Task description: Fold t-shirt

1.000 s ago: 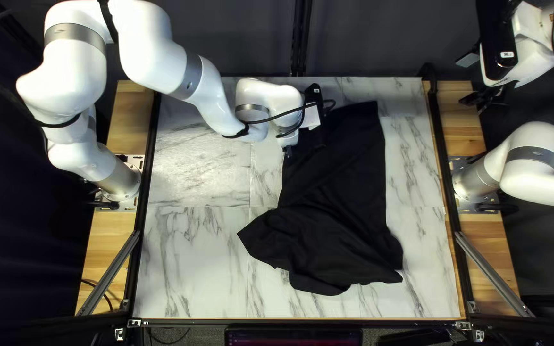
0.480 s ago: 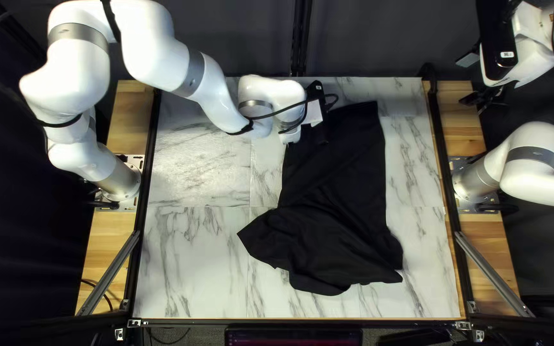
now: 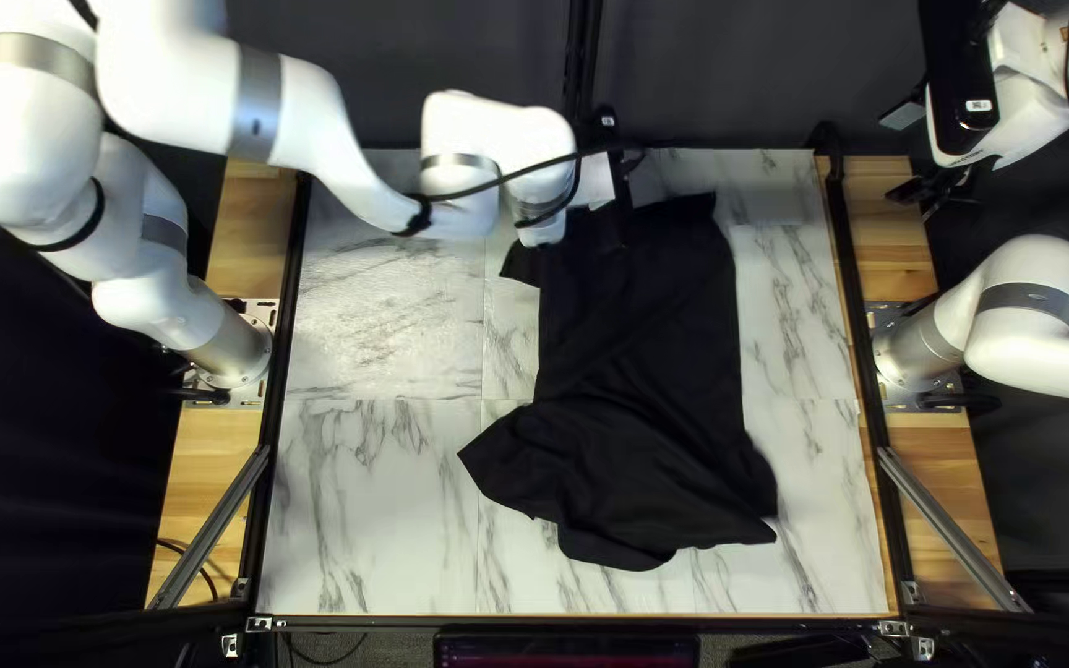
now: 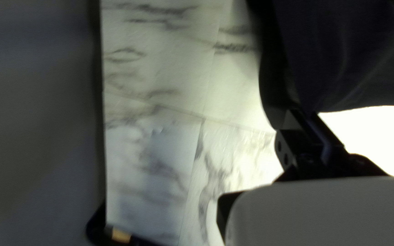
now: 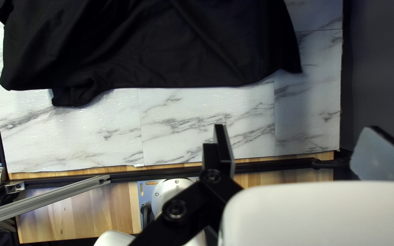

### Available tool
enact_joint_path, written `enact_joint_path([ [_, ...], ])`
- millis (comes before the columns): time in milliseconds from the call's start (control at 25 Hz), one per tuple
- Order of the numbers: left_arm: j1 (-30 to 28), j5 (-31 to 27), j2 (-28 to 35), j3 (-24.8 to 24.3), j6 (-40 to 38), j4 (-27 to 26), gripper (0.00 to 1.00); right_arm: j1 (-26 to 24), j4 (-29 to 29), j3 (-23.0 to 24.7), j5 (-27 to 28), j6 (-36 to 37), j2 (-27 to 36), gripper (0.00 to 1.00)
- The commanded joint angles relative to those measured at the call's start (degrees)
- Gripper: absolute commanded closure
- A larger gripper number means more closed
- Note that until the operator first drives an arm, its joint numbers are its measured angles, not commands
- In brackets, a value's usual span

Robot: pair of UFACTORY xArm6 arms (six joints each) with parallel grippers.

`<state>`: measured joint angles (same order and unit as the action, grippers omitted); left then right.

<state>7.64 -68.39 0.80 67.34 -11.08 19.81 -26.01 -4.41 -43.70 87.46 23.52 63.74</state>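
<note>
The black t-shirt lies on the marble-patterned desk, right of the middle in the top left view, stretching from near the far edge into the nearer half. Its far part is fairly smooth, with a slanting crease across it, while the nearer part is bunched in loose folds. One pointed corner sticks out toward the robot's left side, and another points toward the right at the near end. The robot's left arm reaches across the far side of the desk, bringing the left claw over the far end of the t-shirt. In the left wrist view the claw is pinched closed on the cloth, which gathers at the fingertips and spreads away from them in dark folds. A dark curtain shows beyond the desk's edge. The right claw is raised at the far right corner of the desk, well apart from the t-shirt. Its two fingers stand wide apart with no cloth between them, as the right wrist view shows. In that view the t-shirt lies ahead of the claw, and a grey metal strut runs beside the wooden border.
</note>
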Motion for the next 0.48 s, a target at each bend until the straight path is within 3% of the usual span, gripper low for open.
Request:
enact_joint_path([
  [40,1.0,-1.8,0.0,1.1,0.9,0.7,0.83,0.0,0.0,0.0,0.0,0.0,0.0,0.00],
  [240,5.8,1.4,-2.6,-0.2,2.4,1.3,0.67,0.0,0.0,0.0,0.0,0.0,0.0,0.00],
  [360,8.8,4.8,-4.1,-1.7,3.2,1.7,0.65,0.0,0.0,0.0,0.0,0.0,0.0,0.00],
  [480,11.7,7.3,-5.8,-1.8,4.8,2.0,0.55,0.0,0.0,0.0,0.0,0.0,0.0,0.00],
])
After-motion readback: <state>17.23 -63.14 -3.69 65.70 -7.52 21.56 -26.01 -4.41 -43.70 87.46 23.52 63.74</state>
